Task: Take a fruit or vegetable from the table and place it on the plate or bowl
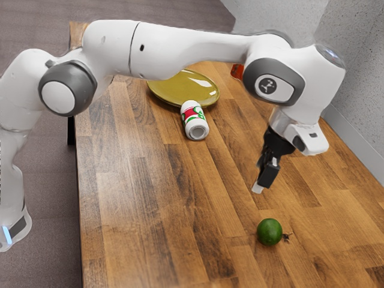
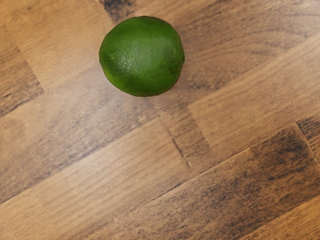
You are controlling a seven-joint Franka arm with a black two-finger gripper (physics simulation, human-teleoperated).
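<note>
Hovering over the wooden table (image 1: 150, 198), the gripper (image 1: 261, 185) carries nothing; how wide it stands I can't tell from this side. Below it, apart, sits the lime (image 1: 269, 231) (image 2: 141, 56), round, glossy, dimpled dark green.

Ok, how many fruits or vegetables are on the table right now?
1: a lime on the table toward the exterior view's lower right, apart from the gripper. An orange thing behind the arm is mostly hidden; it might be another.
</note>
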